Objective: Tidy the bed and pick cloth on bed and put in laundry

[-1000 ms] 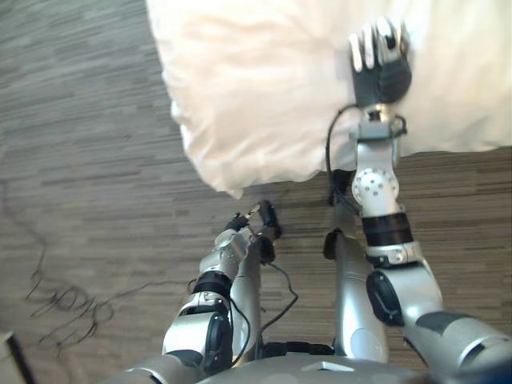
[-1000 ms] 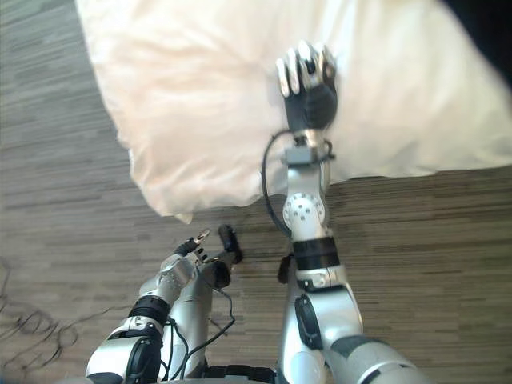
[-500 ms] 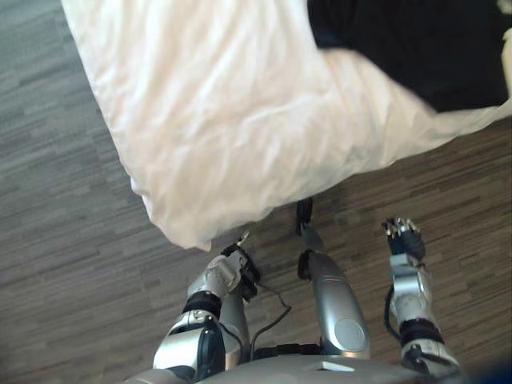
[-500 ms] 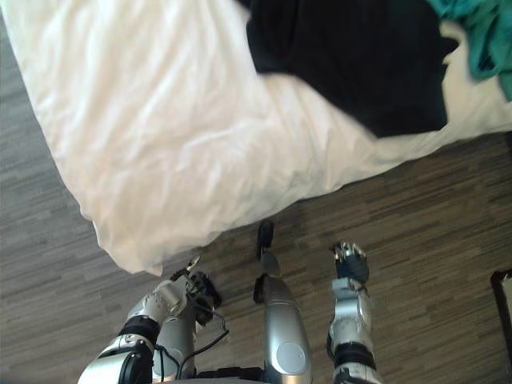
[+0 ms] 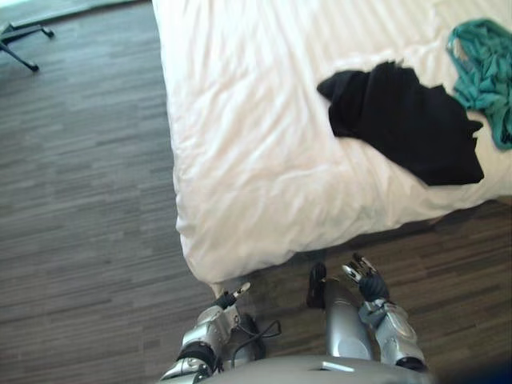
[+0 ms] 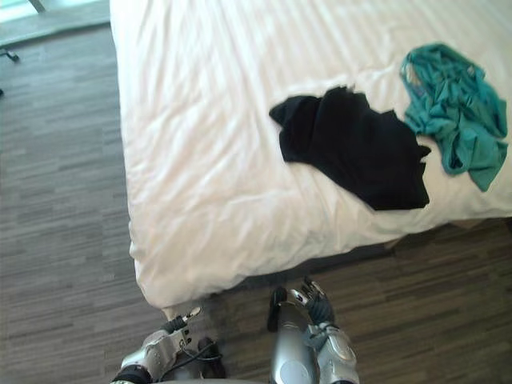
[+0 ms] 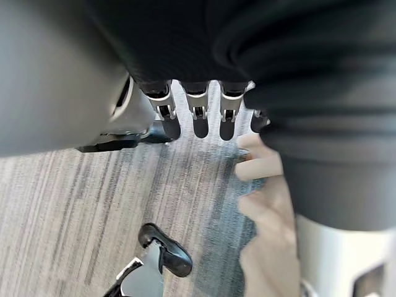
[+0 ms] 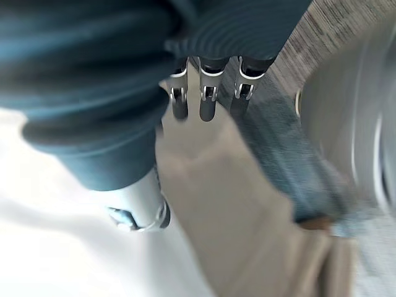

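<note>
**Empty hands, two garments waiting on the bed**

The left hand's fingers (image 7: 200,117) and the right hand's fingers (image 8: 208,102) hang straight and hold nothing. The left hand (image 5: 228,301) and right hand (image 5: 366,282) sit low over the floor (image 5: 80,200), just off the bed's (image 5: 240,120) near edge. The black cloth (image 5: 404,120) lies towards the near right corner, with the teal cloth (image 5: 484,76) just beside it at the right edge. The right hand is probably the better reach. It should bunch the black cloth at its middle and lift clear without dragging the sheet. Where the laundry container stands cannot be told, and both garments are on the bed, not yet in it.
</note>
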Motion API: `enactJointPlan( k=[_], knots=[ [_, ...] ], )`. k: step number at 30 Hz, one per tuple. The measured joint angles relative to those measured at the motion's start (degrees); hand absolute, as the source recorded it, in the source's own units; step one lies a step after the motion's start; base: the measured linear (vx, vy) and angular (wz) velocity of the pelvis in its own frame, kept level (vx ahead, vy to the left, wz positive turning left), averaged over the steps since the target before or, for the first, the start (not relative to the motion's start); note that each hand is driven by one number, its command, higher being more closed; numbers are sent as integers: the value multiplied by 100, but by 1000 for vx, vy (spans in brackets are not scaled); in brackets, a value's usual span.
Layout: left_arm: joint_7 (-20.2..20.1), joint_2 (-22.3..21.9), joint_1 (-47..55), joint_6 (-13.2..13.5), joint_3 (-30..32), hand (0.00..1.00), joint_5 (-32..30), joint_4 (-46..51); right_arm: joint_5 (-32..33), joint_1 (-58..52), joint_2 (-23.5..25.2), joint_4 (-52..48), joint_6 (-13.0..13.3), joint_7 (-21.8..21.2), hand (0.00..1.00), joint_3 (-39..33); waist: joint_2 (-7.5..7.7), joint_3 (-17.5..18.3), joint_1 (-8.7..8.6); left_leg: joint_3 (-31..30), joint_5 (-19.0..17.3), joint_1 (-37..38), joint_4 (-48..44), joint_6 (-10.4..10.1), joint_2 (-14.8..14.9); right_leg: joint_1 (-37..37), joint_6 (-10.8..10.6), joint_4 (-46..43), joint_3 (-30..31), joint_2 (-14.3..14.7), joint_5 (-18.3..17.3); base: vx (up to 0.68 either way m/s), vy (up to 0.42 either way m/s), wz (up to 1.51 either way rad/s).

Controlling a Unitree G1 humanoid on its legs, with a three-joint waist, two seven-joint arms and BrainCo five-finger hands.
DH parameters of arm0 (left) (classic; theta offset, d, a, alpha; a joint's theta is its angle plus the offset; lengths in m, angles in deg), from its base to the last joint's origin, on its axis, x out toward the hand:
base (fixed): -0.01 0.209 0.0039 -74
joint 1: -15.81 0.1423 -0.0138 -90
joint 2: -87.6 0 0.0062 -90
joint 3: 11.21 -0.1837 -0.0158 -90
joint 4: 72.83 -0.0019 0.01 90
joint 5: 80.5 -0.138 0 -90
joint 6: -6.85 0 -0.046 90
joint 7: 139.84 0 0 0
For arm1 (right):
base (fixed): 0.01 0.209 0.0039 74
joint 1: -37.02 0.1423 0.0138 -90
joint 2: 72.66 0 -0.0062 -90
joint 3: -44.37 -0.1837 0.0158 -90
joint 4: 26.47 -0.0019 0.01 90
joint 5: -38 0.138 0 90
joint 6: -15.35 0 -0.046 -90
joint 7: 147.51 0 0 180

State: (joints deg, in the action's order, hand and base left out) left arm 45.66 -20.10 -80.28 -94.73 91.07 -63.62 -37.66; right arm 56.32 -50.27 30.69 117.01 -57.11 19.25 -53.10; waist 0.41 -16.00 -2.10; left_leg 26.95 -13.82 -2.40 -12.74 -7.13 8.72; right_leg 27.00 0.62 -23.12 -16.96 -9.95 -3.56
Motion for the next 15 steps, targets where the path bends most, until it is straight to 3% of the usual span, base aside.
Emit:
enactJointPlan(
  k=[1, 7, 9, 12, 15],
  knots=[
    [107, -1, -15, 165, -105, 0, 1, 1, 0, 87, -35, 24, 25, 130, 0, 60, -99, -80, -6, -89, 2, -106, -37, 1, 90, -108, -56, 359, -93, 100, 116, -70, -49, 0],
    [370, 33, 1, 670, -90, 0, -67, -7, -64, 171, -226, 72, 9, 518, 0, 100, -232, -425, 51, -252, 45, -85, -87, 5, 131, -408, -74, 824, -146, 272, 366, -33, -15, -1],
    [370, 86, 64, 818, -47, 0, -122, 77, -44, 139, -232, 102, -25, 565, 0, 93, -154, -478, 219, -406, -14, -124, -808, 23, 167, -473, -57, 596, 68, 229, 233, 17, 32, -42],
    [391, 154, 262, 1020, -44, 0, -323, 194, 15, 78, -236, -97, -24, 480, 0, 103, -182, -451, 261, -1001, -135, -496, -2452, 248, 353, -597, -85, 430, 500, 383, 175, 3, 100, -81],
    [449, 194, 321, 1003, -99, 0, -564, 149, 39, -107, -229, -84, -7, 444, 0, 92, -134, -208, 188, -1205, -189, -499, -2292, 178, 282, -543, -196, 912, 719, 558, 440, 46, 153, -77]
  ],
)
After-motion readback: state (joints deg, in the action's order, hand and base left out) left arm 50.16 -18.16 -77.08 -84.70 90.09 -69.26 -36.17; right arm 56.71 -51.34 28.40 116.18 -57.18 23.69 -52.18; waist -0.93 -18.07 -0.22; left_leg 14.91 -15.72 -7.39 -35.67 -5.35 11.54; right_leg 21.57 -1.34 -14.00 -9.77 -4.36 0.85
